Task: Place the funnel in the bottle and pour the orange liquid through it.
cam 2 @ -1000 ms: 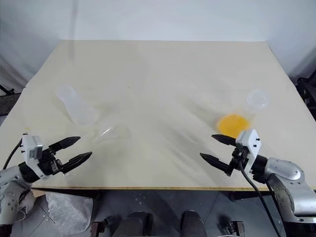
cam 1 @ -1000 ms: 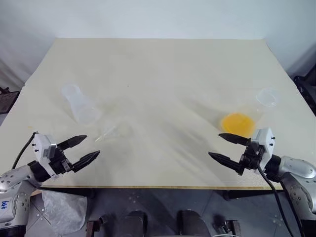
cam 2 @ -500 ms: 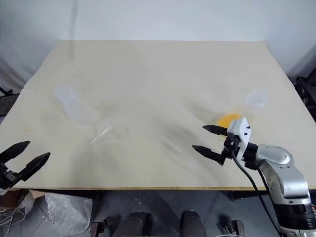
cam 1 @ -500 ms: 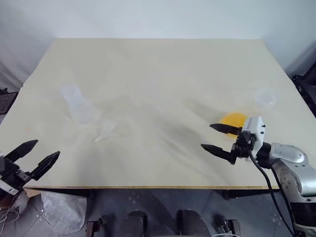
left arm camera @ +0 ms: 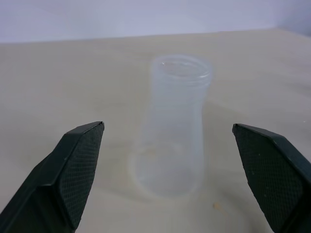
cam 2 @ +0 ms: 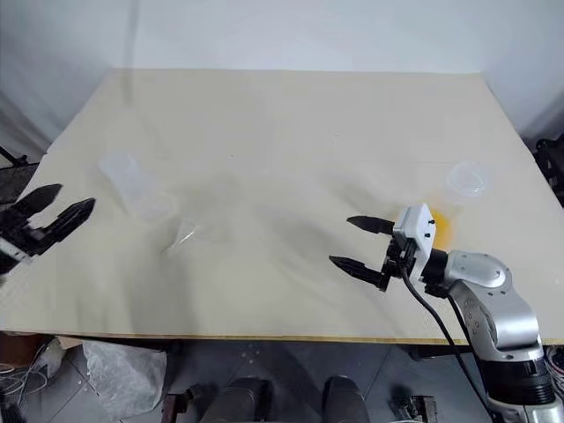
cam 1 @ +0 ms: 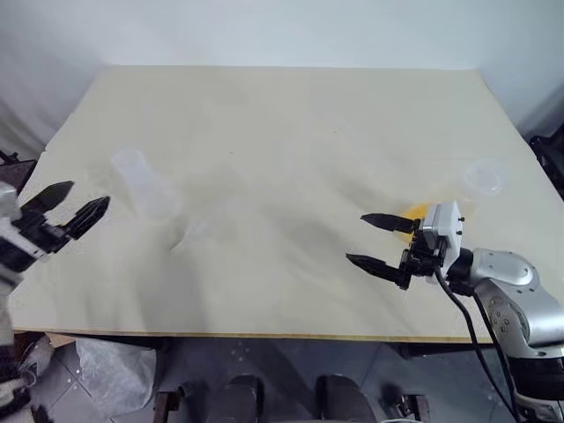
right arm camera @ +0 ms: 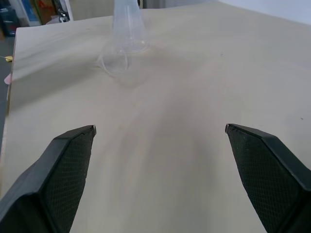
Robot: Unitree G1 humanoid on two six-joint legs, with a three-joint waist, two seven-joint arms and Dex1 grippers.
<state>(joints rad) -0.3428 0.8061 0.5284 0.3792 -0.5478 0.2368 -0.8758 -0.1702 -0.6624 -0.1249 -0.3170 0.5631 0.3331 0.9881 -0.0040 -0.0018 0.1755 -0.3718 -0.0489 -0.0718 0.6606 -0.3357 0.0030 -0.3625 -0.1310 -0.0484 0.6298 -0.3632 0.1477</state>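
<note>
on a pale tabletop (cam 1: 291, 115), a clear bottle (cam 1: 141, 183) stands upright toward the left side, its wide neck open at the top and its base flaring onto the wood. just beside it, nearer the front edge, a small clear funnel (cam 1: 189, 236) lies tipped on its side, faint against the surface. the left gripper (cam 1: 75, 206) hovers at the left edge of the table, level and aimed at the bottle, its two black fingers spread wide and holding nothing; from its wrist camera the bottle (left arm camera: 174, 126) stands framed between the fingertips, apart from both. across the table, toward the right side, a clear flask (cam 1: 480, 181) holds a shallow pool of orange liquid (cam 1: 416, 212), partly hidden behind the right gripper (cam 1: 379, 241). that gripper hangs over the table near the front edge, pointing toward the left, its fingers likewise wide apart and empty. its wrist camera looks across bare wood to the funnel (right arm camera: 114, 63) and the bottle (right arm camera: 128, 26) well away at the far side.
</note>
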